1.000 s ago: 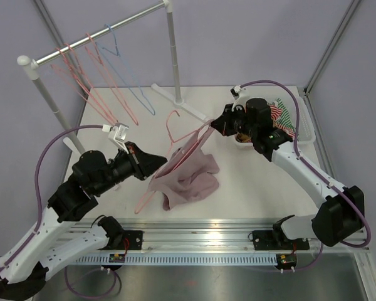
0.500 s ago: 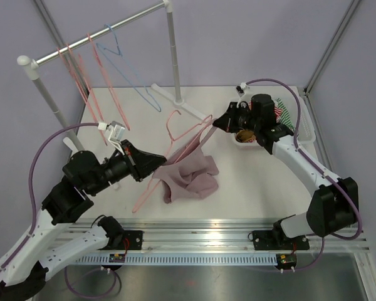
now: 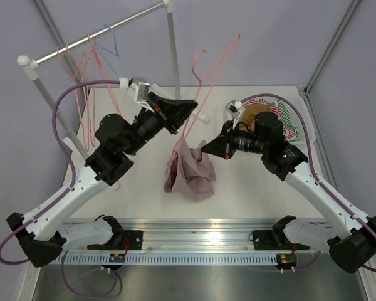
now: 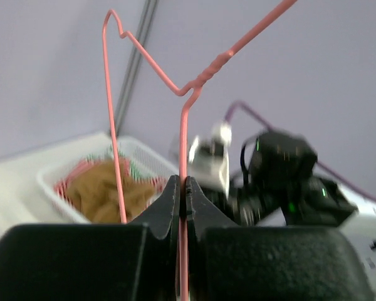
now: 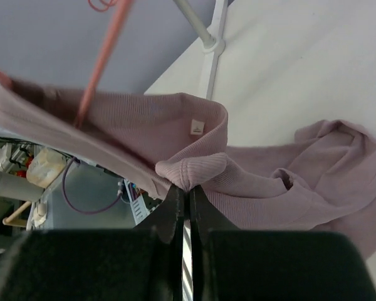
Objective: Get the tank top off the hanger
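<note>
**Left side.** A clothes rack [image 3: 94, 47] stands at the far left corner of the table [image 3: 250, 188], with several spare hangers [image 3: 81, 81] on its bar. They hang close beside the raised left arm.

**Left gripper** [image 3: 189, 108]. Its jaws are together, clamped on the wire of a pink hanger [image 4: 183, 138] just below the twisted neck. The hanger is held high. Its long axis slants up and to the right, and the hook is in free air above the table.

**Centre.** The tank top [image 3: 188, 169] hangs directly below the left gripper, bunched into a narrow drape. Its lower folds appear to rest on the table. The right wrist view shows the pink wire running into the upper fabric, so the garment is judged not yet free.

**Right gripper** [image 3: 207, 148]. Its jaws are closed, pinching a ribbed edge of the tank top on the garment's right flank. It sits lower than the left gripper and is the nearer tool to the cloth.

**Controlling relation.** The cloth lies below the hanger grip, with the right gripper to its right. Separation is therefore judged to need the two grips drawn apart along the wire's slant.

**Clearances.**
- There is open table toward the near edge and to the right of the garment.
- A basket [image 3: 304, 125] of clothes at the far right limits rightward travel.
- The rack's upright post [image 3: 173, 56] stands just behind the hanger.
</note>
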Robot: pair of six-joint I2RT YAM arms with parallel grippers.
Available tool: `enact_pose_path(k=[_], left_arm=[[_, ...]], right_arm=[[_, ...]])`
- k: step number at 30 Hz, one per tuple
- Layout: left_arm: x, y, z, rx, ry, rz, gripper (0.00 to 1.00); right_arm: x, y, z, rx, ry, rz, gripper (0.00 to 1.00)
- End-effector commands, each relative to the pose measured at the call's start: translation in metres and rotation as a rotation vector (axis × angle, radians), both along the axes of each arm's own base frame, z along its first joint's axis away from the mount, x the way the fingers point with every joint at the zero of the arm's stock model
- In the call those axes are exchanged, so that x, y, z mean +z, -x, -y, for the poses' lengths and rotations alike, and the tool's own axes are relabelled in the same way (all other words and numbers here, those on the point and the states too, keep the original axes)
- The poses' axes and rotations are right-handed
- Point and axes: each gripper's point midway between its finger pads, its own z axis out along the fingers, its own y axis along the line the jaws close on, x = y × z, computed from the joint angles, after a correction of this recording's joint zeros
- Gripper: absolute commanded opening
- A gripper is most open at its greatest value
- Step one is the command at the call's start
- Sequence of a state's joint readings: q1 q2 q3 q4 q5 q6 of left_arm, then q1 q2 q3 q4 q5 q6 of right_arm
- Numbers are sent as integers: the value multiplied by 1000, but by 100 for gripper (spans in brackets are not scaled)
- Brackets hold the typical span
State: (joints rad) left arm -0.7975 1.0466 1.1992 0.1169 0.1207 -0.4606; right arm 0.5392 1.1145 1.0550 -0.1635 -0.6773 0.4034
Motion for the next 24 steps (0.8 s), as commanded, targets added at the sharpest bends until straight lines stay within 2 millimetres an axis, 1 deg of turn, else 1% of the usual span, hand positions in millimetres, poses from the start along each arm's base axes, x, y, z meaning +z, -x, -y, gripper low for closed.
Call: enact_pose_path(k=[1,2,3,4,5,7,8,9,10,11,12,13,14,15,16,18,19,20,24], left_arm=[[125,4,-32,147,296,359,0],[126,-12,-28,199,307,369,0],[136,-17,-32,233,331,370,0],[137,-31,-37,304,338,345,0],[134,-44,-33,336,319,306,0],[127,-52,-31,369,295,314,0],[129,-51,-34,388,317,337,0],[114,-55,-30,401,293,340,0],[111,-58,-34,443,290,343,0],[103,-63,-36,470,277,322,0],[96,-69,-37,492,263,297,0],[88,-77,-44,546,265,243,0],[74,-83,-45,572,230,189,0],[64,-87,-52,613,225,144,0],[54,-90,-54,633,215,107,0],[40,-92,-61,676,212,54,0],[35,-92,-69,704,232,14,0],[26,-94,-70,717,206,-12,0],[13,-97,-73,753,175,-77,0]], right_arm=[[-31,6,5,-69,127,-18,0],[-37,4,7,-98,151,-21,0],[-45,9,5,-105,175,-26,0],[-52,9,8,-127,201,-37,0],[-55,2,15,-188,216,-33,1],[-65,-1,21,-239,226,-43,1],[-63,-3,24,-260,216,-33,2],[-66,-4,24,-272,212,-37,4],[-64,-5,25,-279,206,-35,11],[-64,-4,25,-279,205,-34,13],[-65,-4,25,-280,209,-35,19],[-67,-5,27,-287,215,-36,32],[-67,-5,27,-289,218,-38,70],[-70,-6,28,-289,230,-38,86],[-73,-8,29,-299,241,-39,99],[-75,-9,30,-305,250,-40,99],[-75,-9,30,-309,252,-36,99],[-76,-10,30,-311,257,-38,100],[-76,-15,33,-333,269,-28,99]])
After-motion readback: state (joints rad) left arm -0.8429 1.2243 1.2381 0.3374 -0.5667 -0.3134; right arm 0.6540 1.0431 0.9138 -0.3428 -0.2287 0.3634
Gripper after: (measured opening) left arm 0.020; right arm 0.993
